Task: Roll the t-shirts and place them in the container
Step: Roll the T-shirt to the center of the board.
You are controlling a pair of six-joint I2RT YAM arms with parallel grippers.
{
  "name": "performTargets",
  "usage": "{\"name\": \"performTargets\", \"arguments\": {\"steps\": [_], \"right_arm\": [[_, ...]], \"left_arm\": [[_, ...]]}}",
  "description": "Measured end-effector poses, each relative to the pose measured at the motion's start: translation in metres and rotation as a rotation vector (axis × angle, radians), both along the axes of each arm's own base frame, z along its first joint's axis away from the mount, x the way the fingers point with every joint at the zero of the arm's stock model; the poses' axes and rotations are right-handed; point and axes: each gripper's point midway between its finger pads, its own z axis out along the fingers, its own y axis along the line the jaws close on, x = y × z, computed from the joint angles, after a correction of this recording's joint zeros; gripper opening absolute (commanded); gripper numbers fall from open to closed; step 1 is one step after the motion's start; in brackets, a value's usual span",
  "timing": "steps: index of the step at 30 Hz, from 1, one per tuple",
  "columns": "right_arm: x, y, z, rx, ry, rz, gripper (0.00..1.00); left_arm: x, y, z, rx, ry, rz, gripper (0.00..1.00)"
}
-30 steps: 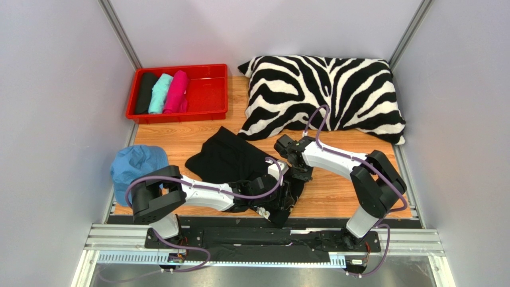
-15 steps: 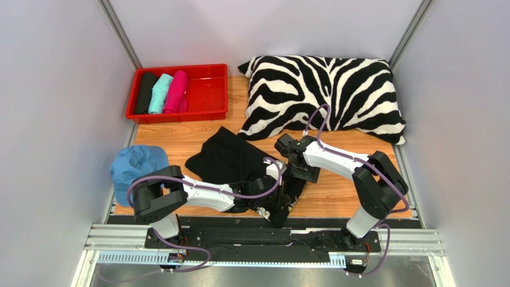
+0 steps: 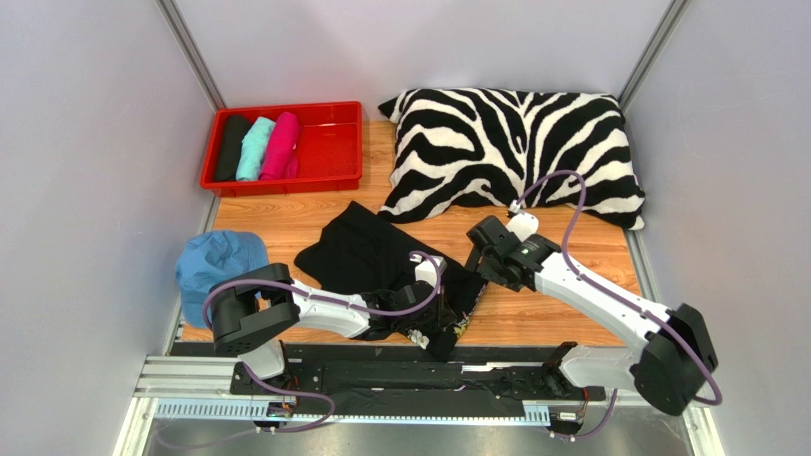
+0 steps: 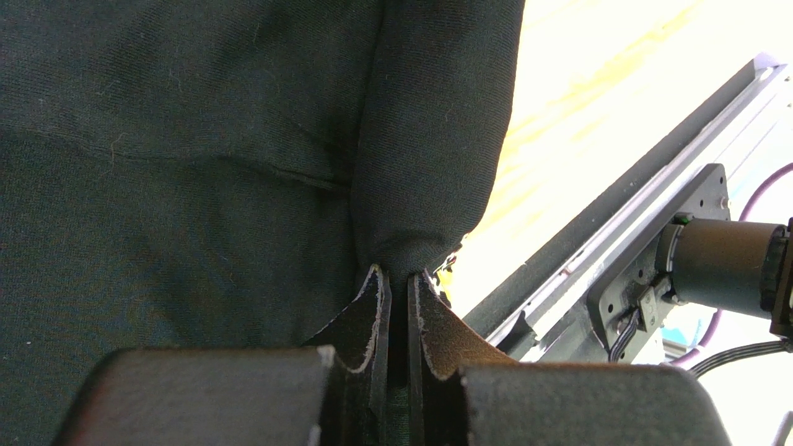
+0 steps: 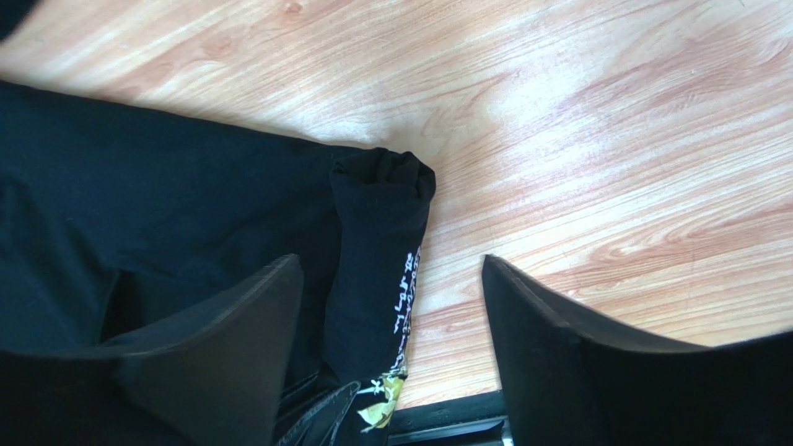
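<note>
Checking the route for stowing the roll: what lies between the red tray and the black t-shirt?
Nothing but wooden tabletop: the top external view shows a bare strip of wood between the red tray and the black t-shirt.

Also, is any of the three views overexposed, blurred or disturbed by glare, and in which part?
Left wrist view: the table behind the black t-shirt is blown out almost to white, and the left gripper, very near the lens, looks soft. Right wrist view: pale glare streaks cross the table, but the t-shirt's white print shows clearly. Top external view: even light, soft shadows, no blur.
</note>
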Motion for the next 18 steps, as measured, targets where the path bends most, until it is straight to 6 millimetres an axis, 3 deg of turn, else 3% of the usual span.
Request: {"name": "performTargets", "arguments": {"steps": [1, 3, 4, 7, 13, 18], "right_arm": [[-0.002, -0.001, 0.003, 0.016, -0.017, 0.0, 0.63], [-0.005, -0.003, 0.005, 0.041, -0.041, 0.004, 0.43], [-0.007, -0.003, 0.004, 0.058, -0.05, 0.007, 0.27], [-0.012, -0.001, -0.001, 0.093, -0.055, 0.029, 0.14], [-0.022, 0.004, -0.014, 0.145, -0.04, 0.055, 0.09], [-0.018, 0.015, -0.018, 0.178, -0.036, 0.072, 0.08]], "left_arm": [[0.001, 0.0, 0.0, 0.0, 0.001, 0.003, 0.0], [0.001, 0.0, 0.0, -0.002, 0.004, 0.007, 0.0], [0.001, 0.001, 0.0, -0.003, 0.006, 0.009, 0.0], [0.002, 0.001, 0.0, -0.002, 0.01, 0.013, 0.0], [0.003, 0.002, -0.001, 0.001, 0.015, 0.016, 0.0], [0.003, 0.003, -0.002, 0.005, 0.017, 0.019, 0.0]]}}
